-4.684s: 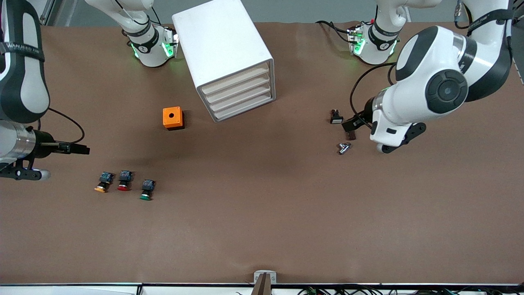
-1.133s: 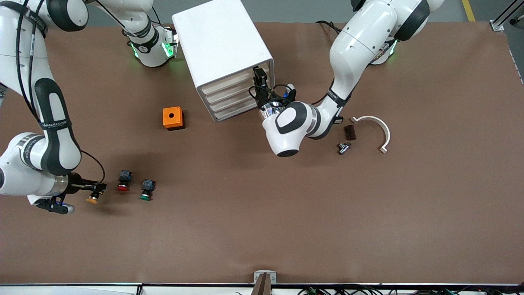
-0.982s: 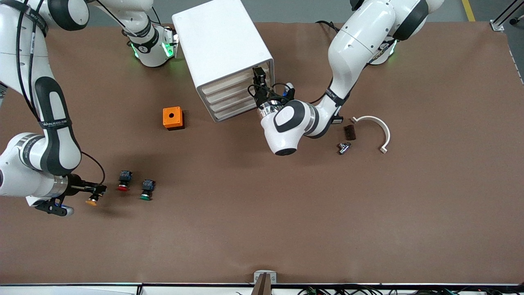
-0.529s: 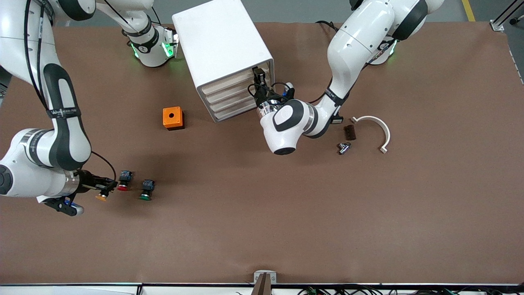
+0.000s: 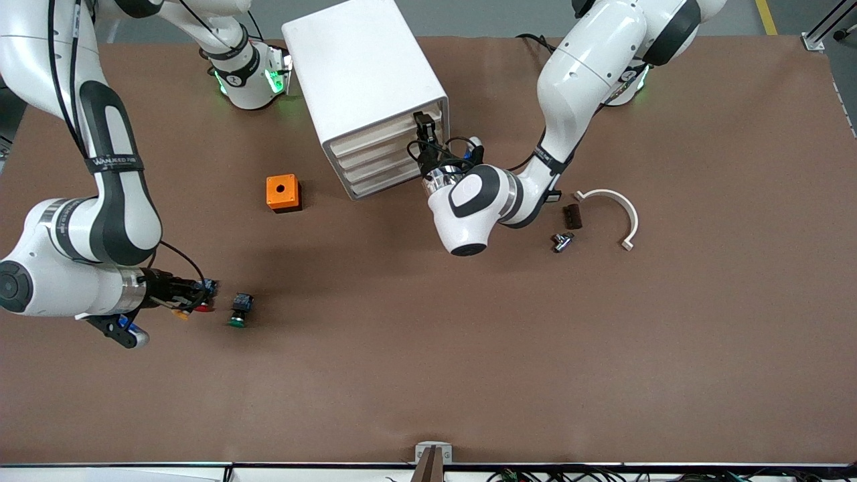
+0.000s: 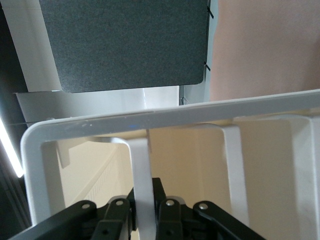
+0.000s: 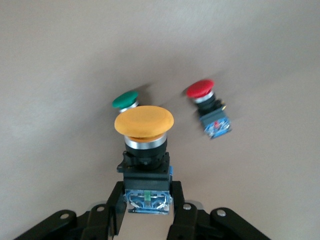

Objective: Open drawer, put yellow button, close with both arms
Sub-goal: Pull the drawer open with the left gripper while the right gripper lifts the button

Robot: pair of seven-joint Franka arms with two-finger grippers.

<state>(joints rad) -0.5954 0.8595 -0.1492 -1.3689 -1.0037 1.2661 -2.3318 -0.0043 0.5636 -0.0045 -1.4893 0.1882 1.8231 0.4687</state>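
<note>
Since half a second ago, the right gripper (image 5: 182,294) has carried the yellow button (image 7: 144,145) toward the red button (image 5: 204,306), and the left gripper's (image 5: 423,127) fingers have finished closing.

Black fingers (image 7: 112,212) of the right gripper clamp the yellow button by its blue rear block, cap pointing away from the wrist. It hangs over the table (image 5: 469,348) just beside the red button, near the green button (image 5: 239,312), at the right arm's end.

Fingers (image 6: 117,217) of the left gripper pinch a thin upright white rib at the front of the drawer (image 5: 385,130), the topmost of four in the white cabinet (image 5: 361,73). The drawer front sits flush with those below it.

An orange box (image 5: 282,193) with a round hole stands near the cabinet, toward the right arm's end. Toward the left arm's end lie a curved white bracket (image 5: 619,207), a small dark block (image 5: 571,215) and a little metal fitting (image 5: 562,241).
</note>
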